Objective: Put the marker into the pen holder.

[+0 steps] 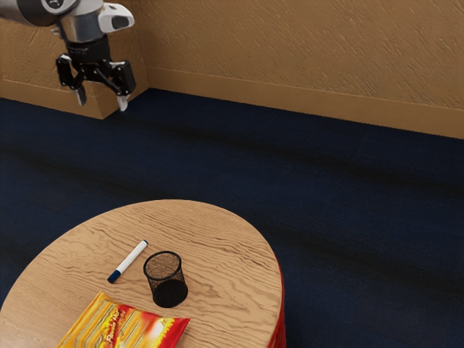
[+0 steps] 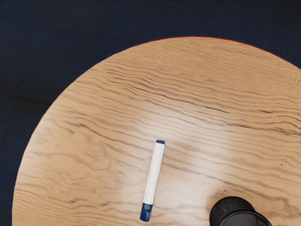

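Jaws wide & empty above bench, prob. to straddle marker, flat nr upright pen holder. Looks OK for drop-in, w/ open rim up.

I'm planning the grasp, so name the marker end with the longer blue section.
The end of the marker nearer the snack packet: its blue section is long, while the opposite end has only a thin blue tip.

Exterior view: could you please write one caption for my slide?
Open gripper up high; marker, black mesh pen holder and red-and-yellow packet lower down on a round wooden table.
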{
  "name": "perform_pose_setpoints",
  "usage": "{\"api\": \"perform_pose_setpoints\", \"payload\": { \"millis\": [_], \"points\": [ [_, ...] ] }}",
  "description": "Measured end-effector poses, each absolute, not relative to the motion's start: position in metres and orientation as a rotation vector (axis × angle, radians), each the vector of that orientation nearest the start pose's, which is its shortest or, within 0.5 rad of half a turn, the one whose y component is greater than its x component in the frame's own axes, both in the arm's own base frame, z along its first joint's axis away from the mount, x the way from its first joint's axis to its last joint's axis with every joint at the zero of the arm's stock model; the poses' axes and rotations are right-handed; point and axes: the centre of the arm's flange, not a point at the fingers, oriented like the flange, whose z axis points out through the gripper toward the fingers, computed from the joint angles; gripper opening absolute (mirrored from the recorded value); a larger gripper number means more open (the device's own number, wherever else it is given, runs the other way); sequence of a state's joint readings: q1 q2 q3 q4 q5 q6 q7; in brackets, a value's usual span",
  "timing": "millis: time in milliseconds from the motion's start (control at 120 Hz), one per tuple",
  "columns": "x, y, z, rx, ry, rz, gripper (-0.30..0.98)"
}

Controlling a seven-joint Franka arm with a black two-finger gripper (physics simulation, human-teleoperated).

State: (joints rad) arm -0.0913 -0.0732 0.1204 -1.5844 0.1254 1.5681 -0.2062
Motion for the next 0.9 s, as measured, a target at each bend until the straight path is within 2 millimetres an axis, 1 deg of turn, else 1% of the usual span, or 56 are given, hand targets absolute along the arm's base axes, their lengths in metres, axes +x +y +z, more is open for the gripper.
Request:
{"api": "perform_pose_setpoints", "payload": {
  "millis": [100, 133, 167, 200, 258, 317, 367, 458, 642, 750, 833, 900],
  "points": [
    [0.523, 0.019, 0.656, -3.017, -0.327, -0.105, 0.69],
    [0.52, 0.021, 0.658, -3.018, -0.333, -0.113, 0.69],
    [0.517, 0.028, 0.648, -3.015, -0.351, -0.081, 0.69],
    [0.515, 0.036, 0.63, -3.011, -0.37, -0.028, 0.69],
    [0.513, 0.046, 0.591, -3.004, -0.381, 0.065, 0.69],
    [0.513, 0.052, 0.566, -3.0, -0.383, 0.112, 0.69],
    [0.512, 0.053, 0.547, -3.002, -0.376, 0.153, 0.69],
    [0.507, 0.051, 0.486, -2.989, -0.35, 0.318, 0.69],
    [0.503, 0.049, 0.395, -2.964, -0.298, 0.501, 0.69],
    [0.506, 0.047, 0.346, -2.97, -0.281, 0.572, 0.69],
    [0.511, 0.049, 0.321, -2.986, -0.27, 0.581, 0.69],
    [0.518, 0.06, 0.302, -2.996, -0.275, 0.583, 0.69]
  ]
}}
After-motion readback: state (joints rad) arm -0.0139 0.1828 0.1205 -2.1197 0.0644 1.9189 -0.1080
